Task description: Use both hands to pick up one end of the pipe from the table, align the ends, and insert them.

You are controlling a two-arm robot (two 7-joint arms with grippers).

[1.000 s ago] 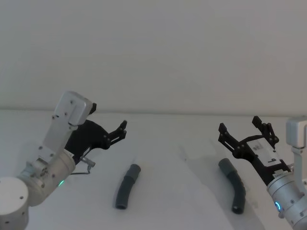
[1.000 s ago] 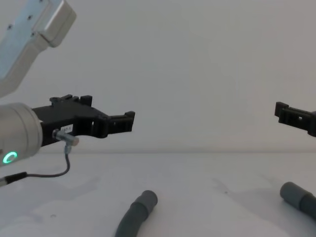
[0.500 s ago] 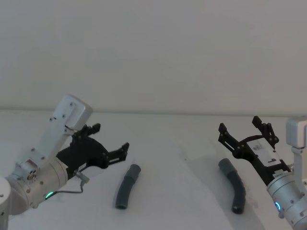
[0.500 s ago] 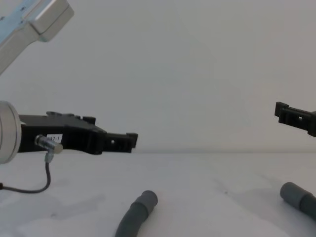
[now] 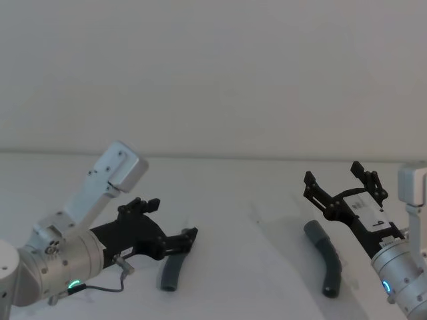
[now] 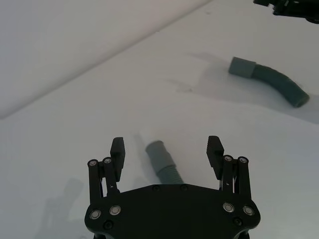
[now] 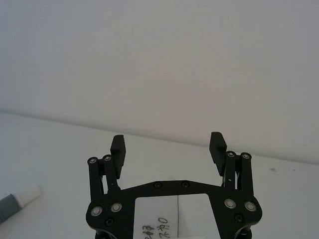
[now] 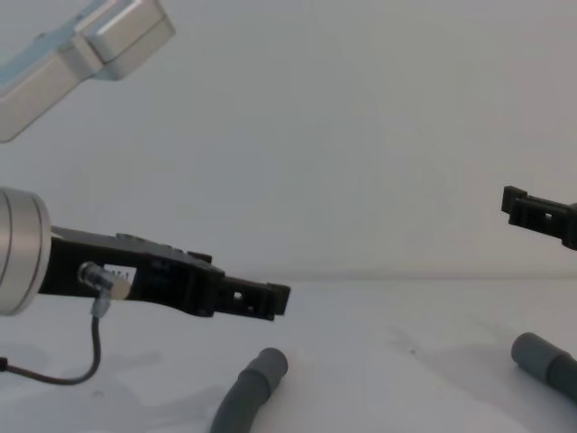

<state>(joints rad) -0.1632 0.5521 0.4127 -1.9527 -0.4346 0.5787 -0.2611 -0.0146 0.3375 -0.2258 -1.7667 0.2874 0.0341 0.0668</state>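
The pipe shows as two dark grey ribbed pieces on the white table (image 5: pixel 247 200). The left piece (image 5: pixel 171 272) lies under my left gripper (image 5: pixel 172 220), which hangs open just above its far cuff. In the left wrist view that cuff (image 6: pixel 158 151) lies between the spread fingers of the left gripper (image 6: pixel 166 147). The right piece (image 5: pixel 327 257) lies curved below my right gripper (image 5: pixel 339 179), which is open and held above the table. A white-tipped end (image 7: pixel 24 194) shows in the right wrist view, apart from the right gripper (image 7: pixel 168 142).
A pale grey wall (image 5: pixel 213 73) rises behind the table. Bare table (image 8: pixel 397 325) separates the left piece (image 8: pixel 251 386) from the right piece (image 8: pixel 544 359). A thin cable (image 8: pixel 68 370) hangs from the left wrist.
My left gripper has come down and moved right, from above and left of the left piece to just over its far cuff. The right arm and both hose pieces have not moved.
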